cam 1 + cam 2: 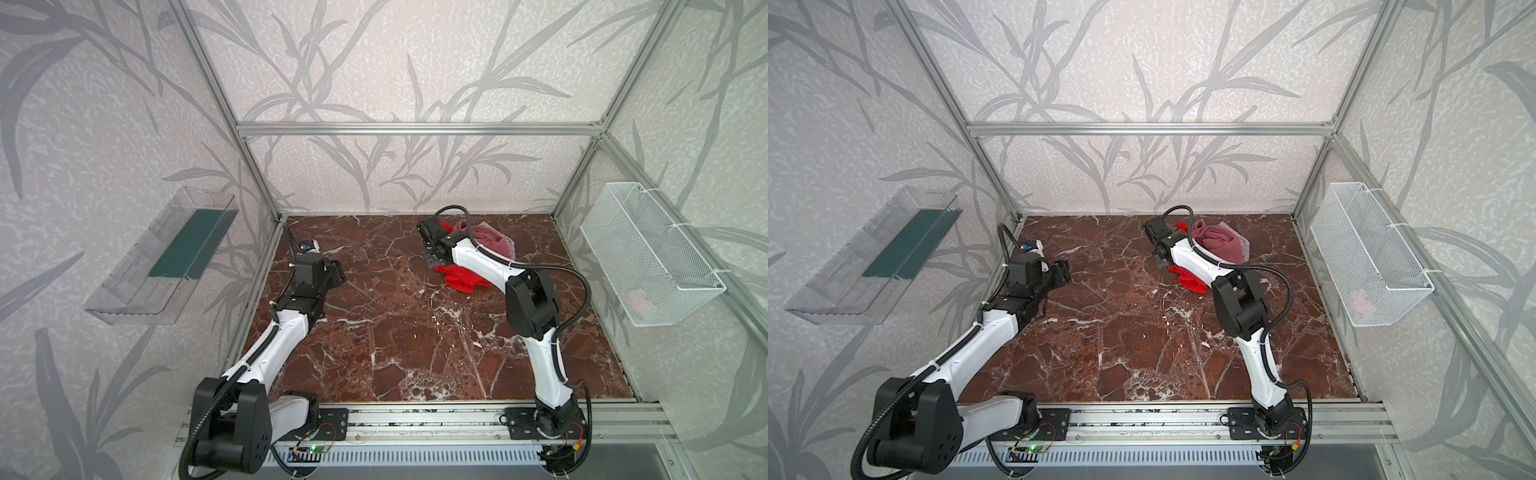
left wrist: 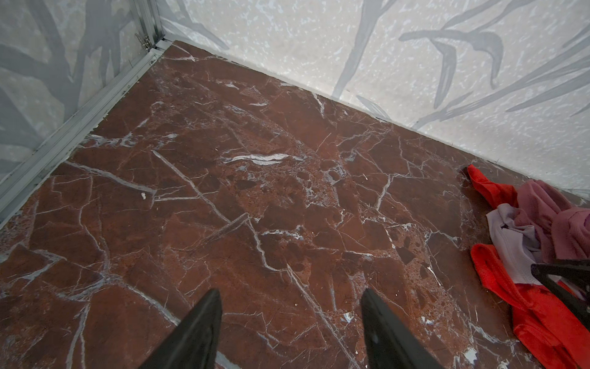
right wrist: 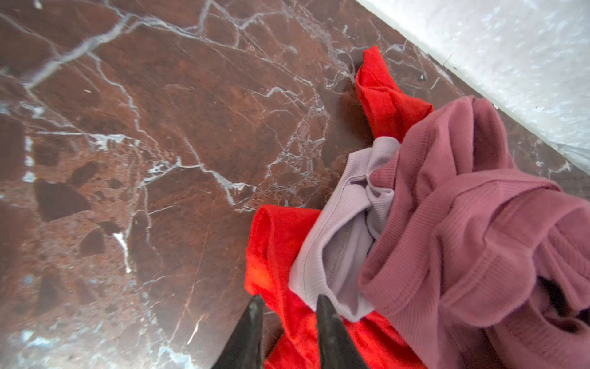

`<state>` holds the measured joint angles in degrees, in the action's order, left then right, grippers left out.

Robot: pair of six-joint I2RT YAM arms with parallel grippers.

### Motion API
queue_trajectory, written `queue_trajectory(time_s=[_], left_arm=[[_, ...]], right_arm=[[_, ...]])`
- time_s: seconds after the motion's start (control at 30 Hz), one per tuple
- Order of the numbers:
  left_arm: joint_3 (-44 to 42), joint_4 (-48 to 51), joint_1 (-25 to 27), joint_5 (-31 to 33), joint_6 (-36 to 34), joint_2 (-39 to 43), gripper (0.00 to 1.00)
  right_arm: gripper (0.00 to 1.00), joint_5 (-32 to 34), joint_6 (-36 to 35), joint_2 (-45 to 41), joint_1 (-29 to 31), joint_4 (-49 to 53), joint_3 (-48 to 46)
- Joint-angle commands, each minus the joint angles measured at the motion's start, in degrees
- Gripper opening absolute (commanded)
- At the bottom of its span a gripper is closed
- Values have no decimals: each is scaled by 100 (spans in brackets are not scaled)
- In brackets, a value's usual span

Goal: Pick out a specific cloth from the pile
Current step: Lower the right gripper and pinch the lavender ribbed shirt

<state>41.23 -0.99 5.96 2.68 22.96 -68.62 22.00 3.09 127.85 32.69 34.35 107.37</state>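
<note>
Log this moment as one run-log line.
left gripper: open, empty | right gripper: jaws astride red cloth, grip unclear | cloth: pale lilac, in pile, not between jaws

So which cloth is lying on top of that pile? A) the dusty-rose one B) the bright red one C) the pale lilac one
A: in the right wrist view the dusty-rose cloth drapes over the pale lilac cloth, with the red cloth underneath both.
</note>
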Motion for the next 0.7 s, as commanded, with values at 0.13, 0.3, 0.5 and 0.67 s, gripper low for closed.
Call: queue_trajectory(time_s=[0.13, 0.3, 0.5, 0.67], left_arm=[[45, -188, 16, 49, -8, -39, 67], [38, -191, 12, 79, -12, -81, 67], [46, -225, 13, 101, -29, -152, 67], [72, -211, 13, 110, -5, -220, 67]], right_arm=[[29, 256, -189, 456, -141, 509, 673], [30, 320, -226, 730, -151, 737, 1060], [30, 283, -238, 813, -152, 836, 1202], [29, 217, -257, 893, -159, 898, 1238]])
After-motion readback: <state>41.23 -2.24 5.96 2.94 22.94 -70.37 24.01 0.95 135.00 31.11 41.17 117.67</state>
